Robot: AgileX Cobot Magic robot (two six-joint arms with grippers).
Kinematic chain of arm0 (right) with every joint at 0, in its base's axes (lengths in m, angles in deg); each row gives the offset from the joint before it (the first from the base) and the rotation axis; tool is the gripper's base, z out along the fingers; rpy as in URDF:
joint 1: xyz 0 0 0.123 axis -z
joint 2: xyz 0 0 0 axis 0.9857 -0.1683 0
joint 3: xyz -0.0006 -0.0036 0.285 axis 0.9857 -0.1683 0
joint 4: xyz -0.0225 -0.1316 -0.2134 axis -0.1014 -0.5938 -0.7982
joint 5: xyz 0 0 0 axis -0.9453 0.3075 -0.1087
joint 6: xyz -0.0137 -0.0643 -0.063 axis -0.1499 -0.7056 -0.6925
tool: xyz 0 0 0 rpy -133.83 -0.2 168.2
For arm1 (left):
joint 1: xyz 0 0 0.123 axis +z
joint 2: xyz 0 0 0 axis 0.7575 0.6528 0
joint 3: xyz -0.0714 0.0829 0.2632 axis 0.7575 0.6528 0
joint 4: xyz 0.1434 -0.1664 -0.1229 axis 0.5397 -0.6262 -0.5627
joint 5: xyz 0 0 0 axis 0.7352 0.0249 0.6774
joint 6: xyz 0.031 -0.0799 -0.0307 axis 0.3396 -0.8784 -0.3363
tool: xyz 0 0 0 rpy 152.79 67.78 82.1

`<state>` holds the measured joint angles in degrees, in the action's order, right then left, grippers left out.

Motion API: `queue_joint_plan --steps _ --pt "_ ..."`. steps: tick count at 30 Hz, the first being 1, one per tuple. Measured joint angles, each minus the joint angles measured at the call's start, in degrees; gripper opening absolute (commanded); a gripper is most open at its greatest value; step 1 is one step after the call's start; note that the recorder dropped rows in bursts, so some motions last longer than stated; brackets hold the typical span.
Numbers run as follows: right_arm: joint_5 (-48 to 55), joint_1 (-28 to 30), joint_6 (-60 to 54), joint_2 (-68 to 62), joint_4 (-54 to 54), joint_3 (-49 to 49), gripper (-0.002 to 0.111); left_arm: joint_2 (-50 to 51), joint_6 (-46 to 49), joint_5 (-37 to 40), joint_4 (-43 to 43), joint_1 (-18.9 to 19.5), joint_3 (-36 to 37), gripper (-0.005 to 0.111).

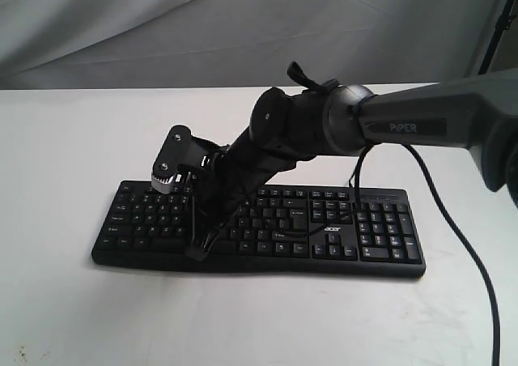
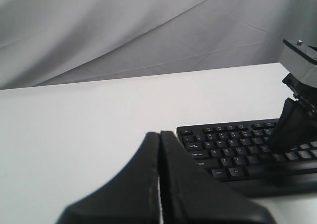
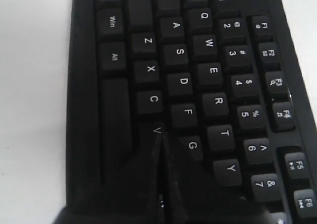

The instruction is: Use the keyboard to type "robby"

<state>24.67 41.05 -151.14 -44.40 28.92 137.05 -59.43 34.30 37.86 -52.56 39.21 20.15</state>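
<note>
The fingers of the right gripper (image 3: 158,140) are seen pressed together with no gap and nothing held between them. In the right wrist view their joined tip is set at the V key (image 3: 157,130), with C and G close by; whether the key is pressed down cannot be told. In the exterior view this right gripper (image 1: 200,243) is placed low over the left half of the keyboard (image 1: 324,220), near its front edge, and the right arm (image 1: 405,127), marked "PiPER", is extended from the right edge of the frame across the middle. The fingers of the left gripper (image 2: 159,135) are likewise shut flat against each other and empty, and are held above bare white table (image 2: 74,135), apart from the keyboard's end. The keyboard is laid flat on the table (image 1: 65,180), in the lower centre of the exterior frame, with the number pad toward the right. A grey cloth backdrop (image 1: 121,26) is hung behind.
</note>
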Motion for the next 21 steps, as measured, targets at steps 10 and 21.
queue_joint_plan --steps 10,21 --pt "0.85 0.00 0.00 -0.10 0.59 0.00 0.000 0.00 0.00 0.00 0.00 0.00 0.00 0.000" --pt "0.97 0.00 0.00 -0.98 0.59 0.00 0.000 0.00 0.00 0.00 0.00 0.00 0.00 0.000"
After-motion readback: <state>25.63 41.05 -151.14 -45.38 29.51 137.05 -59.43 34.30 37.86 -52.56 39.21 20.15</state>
